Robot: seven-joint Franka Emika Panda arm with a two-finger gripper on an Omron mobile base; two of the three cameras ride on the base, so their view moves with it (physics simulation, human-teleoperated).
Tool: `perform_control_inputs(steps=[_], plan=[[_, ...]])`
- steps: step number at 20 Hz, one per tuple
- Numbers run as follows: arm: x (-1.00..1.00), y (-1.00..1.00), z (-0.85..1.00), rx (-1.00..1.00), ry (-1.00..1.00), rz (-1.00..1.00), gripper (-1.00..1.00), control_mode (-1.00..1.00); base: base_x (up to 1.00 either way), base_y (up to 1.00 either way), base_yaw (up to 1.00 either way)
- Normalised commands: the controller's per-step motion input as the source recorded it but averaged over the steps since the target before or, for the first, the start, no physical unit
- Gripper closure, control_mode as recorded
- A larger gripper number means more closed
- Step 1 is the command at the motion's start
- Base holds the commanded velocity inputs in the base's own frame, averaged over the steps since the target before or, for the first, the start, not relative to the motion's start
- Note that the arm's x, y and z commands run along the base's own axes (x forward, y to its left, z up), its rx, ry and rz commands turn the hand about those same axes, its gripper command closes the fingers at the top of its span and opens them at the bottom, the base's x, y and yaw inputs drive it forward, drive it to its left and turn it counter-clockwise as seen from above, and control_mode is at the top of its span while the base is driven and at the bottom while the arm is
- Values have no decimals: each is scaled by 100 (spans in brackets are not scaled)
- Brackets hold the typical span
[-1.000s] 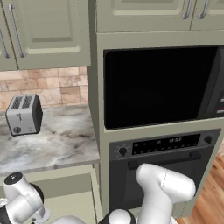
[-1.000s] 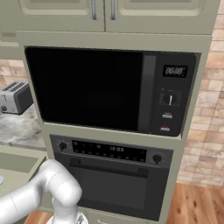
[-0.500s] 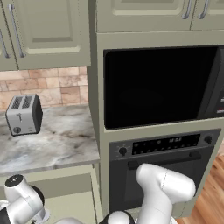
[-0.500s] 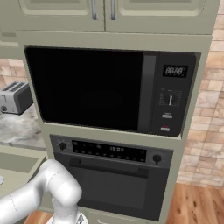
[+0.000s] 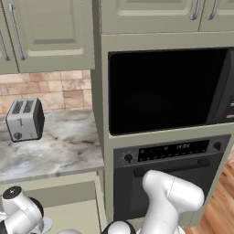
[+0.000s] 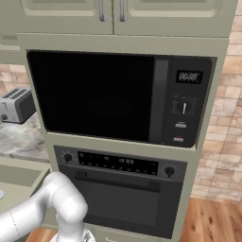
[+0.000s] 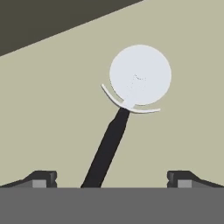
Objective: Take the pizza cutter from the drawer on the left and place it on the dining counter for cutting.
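The pizza cutter (image 7: 114, 131) lies flat on the olive-beige floor of the open drawer (image 7: 183, 127) in the hand view. Its round silver wheel points up and away, and its slim black handle runs down toward me. My gripper (image 7: 111, 178) hangs just above it, open, with the handle's near end between the two wide-apart fingertips (image 7: 41, 177) and touching neither. In the left base view the open drawer (image 5: 59, 194) sits under the small marble top, with my arm bent down into it. The dining counter is out of view.
A silver toaster (image 5: 25, 119) stands on the small marble top (image 5: 59, 151) left of the oven column. The black microwave (image 6: 113, 97) and the oven (image 6: 127, 198) fill the wall ahead. A wooden floor (image 6: 212, 220) lies to the right.
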Motion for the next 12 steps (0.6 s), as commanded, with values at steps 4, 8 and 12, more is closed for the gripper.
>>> perform_control_inputs(steps=[4, 8, 12], plan=[[1, 7, -2, 0, 0, 0, -100, -100, 0, 0, 0], [2, 7, -9, 0, 0, 0, -100, -100, 0, 0, 0], [1, 3, -12, 0, 0, 0, -100, -100, 0, 0, 0]])
